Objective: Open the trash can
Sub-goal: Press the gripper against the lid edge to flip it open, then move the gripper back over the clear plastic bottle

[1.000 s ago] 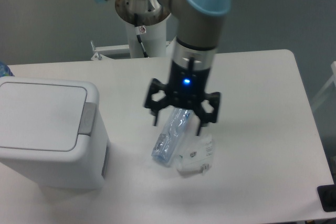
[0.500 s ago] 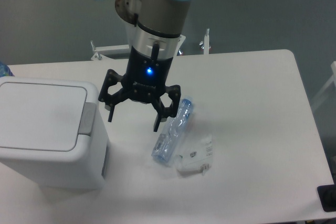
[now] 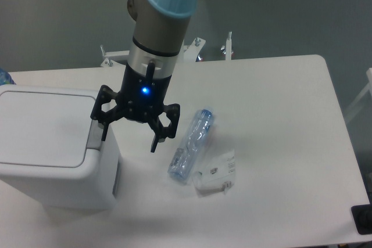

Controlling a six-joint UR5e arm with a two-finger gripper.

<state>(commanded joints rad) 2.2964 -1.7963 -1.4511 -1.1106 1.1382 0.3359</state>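
Grey floor lies behind a white table [image 3: 279,103] carrying all items.

1. Trash can [image 3: 46,143]: qty 1, at the table's left edge, lid flat and shut. Judged stiff moulded plastic, light but stable, smooth and prob. slippery; not fragile. No grasp reqd: best contact pt is the grey push-button strip [image 3: 94,140] at the lid's right rim, pressed from above.
2. Arm w/ gripper [image 3: 131,133]: qty 1. Jaws spread wide, pinching nothing. Left finger hangs over the button strip, right finger over bare table; contact w/ strip cannot be told.
3. Crushed clear bottle [image 3: 192,145]: qty 1, lying right of the gripper, apart from it.
4. Small clear packet [image 3: 216,173]: qty 1, beside the bottle's lower end.
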